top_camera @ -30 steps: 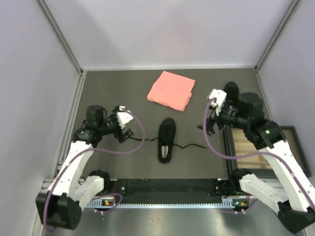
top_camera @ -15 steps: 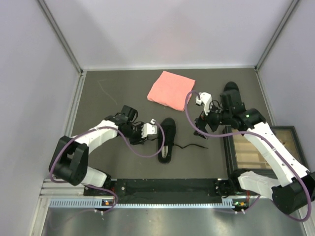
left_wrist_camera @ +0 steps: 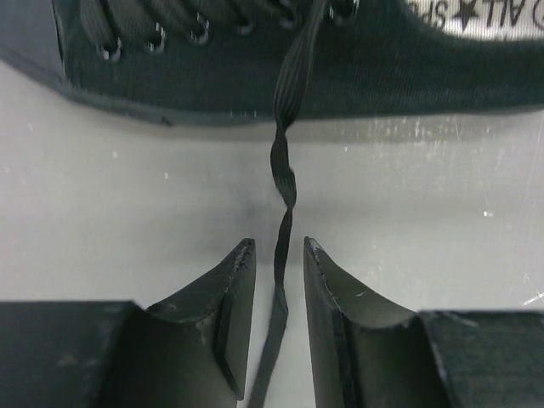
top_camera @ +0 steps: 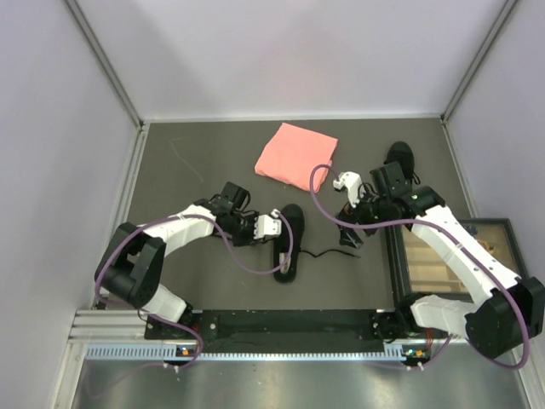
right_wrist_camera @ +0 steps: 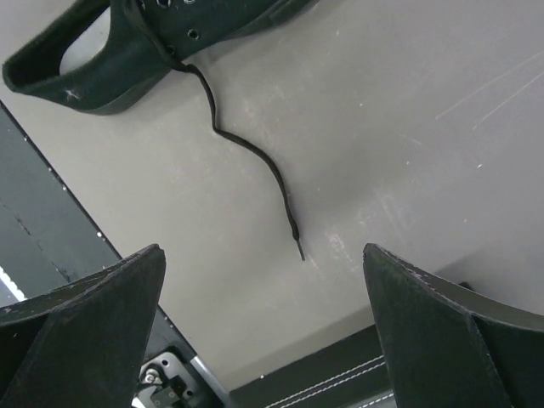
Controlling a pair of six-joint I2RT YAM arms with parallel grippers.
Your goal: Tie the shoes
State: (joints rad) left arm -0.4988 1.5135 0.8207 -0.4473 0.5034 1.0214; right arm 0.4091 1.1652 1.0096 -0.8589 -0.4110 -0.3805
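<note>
Lace (left_wrist_camera: 283, 174) in left claw's (left_wrist_camera: 279, 248) narrow gap

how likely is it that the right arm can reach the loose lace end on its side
Probably yes: the right tool is wide open above the lace end, which lies flat on the table with nothing over it.

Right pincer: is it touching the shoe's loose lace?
Apart. Right wrist view: the lace lies on the table between the wide-open right pincer, with bare table on either side.
</note>
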